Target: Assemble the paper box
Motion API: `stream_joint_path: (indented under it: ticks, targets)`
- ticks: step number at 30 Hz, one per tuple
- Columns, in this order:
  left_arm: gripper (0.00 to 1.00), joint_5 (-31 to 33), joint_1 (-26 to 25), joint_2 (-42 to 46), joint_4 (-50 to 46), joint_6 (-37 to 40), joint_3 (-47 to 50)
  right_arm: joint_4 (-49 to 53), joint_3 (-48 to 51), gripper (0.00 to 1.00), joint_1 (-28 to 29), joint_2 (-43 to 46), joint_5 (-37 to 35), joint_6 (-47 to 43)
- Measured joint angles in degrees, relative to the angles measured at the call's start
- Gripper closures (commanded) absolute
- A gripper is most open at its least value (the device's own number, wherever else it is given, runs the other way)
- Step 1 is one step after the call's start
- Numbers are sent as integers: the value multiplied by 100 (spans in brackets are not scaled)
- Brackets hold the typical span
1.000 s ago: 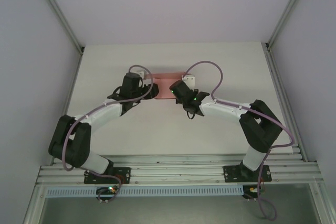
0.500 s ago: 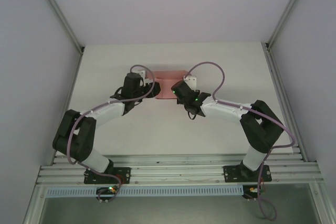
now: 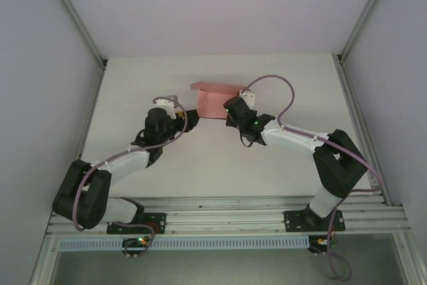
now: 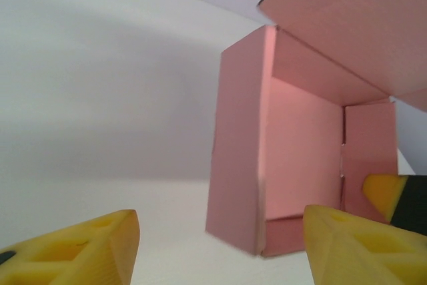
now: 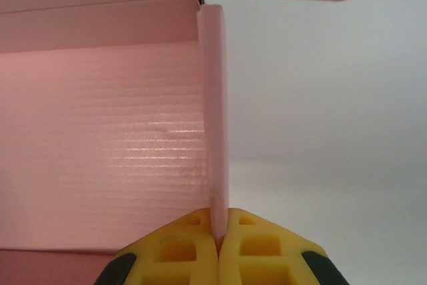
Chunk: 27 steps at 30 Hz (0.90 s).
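Pinching the paper box (image 3: 212, 103) by its right wall, our right gripper (image 5: 217, 229) was clamped tight; our left gripper (image 3: 189, 119) gaped, the box just far-right of it, seemingly untouched.

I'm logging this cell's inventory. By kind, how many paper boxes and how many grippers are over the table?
Pink paper box: 1
Grippers: 2, the left gripper and the right gripper
Total: 3
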State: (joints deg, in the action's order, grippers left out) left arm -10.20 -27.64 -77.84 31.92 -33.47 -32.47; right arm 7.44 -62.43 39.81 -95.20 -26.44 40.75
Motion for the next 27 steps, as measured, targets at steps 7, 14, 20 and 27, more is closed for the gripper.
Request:
stream_joint_path:
  ticks: [7, 14, 20, 27]
  targets:
    - [44, -308, 142, -592, 203, -105, -564, -81, 4, 100, 59, 35, 105, -2]
    - [55, -507, 186, -992, 234, -149, -807, -173, 42, 100, 66, 151, 131, -4]
    - [62, -501, 184, -1062, 103, -101, -918, -199, 42, 100, 87, 151, 142, -28]
    - [81, 72, 48, -1060, -610, 457, -1207, -201, 42, 100, 107, 151, 138, -52]
